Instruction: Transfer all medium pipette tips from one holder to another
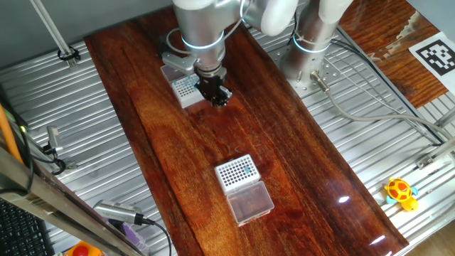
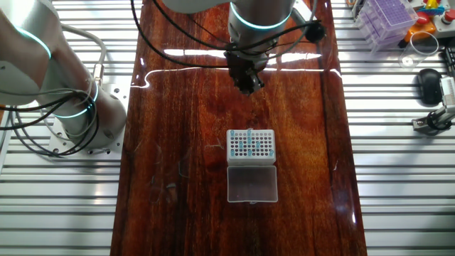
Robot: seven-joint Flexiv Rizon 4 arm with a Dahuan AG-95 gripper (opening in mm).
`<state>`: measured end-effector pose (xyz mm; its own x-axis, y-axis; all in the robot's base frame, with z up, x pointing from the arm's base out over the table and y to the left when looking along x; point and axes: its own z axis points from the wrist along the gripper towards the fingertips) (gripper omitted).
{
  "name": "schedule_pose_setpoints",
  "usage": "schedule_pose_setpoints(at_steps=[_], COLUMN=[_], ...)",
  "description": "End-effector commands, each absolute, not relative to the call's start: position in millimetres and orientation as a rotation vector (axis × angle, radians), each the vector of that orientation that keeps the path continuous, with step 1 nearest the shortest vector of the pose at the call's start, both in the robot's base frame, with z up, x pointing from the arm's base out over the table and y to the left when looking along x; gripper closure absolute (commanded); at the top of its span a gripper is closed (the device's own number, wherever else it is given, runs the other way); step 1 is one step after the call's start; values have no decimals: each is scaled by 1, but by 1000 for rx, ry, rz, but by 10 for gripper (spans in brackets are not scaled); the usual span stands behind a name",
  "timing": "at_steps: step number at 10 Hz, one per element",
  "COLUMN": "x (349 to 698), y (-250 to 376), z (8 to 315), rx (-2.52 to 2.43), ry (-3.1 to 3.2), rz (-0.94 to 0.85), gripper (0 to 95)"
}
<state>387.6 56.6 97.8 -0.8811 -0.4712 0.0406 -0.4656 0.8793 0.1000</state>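
One holder (image 1: 183, 89) is a white rack on the far part of the wooden table, with its clear lid lying open beyond it. The other fixed view shows this holder (image 2: 250, 144) with many teal medium pipette tips (image 2: 245, 147) in its grid. A second holder (image 1: 237, 172) stands nearer the front and holds a few medium pipette tips (image 1: 248, 169) at its right side. My gripper (image 1: 216, 97) points down just right of the far holder, above the wood. In the other fixed view my gripper (image 2: 247, 85) looks narrow, with its fingers drawn together. I see no tip between them.
The near holder's clear lid (image 1: 250, 201) lies open toward the front edge. The arm's base (image 1: 313, 43) and cables stand at the right on the metal bench. A yellow toy (image 1: 400, 192) lies at the right, and a purple rack (image 2: 387, 16) sits off the table.
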Motion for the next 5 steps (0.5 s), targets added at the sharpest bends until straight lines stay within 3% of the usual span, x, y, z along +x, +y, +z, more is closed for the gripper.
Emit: schedule_pose_setpoints(at_steps=[1,3,5], x=[386,403,418], y=[52,-27,-64], z=[98,88,85], rx=[451,669,781], ry=[-3063,-3028,-3001], rz=[-132,-139,-139], gripper=[950,950,950])
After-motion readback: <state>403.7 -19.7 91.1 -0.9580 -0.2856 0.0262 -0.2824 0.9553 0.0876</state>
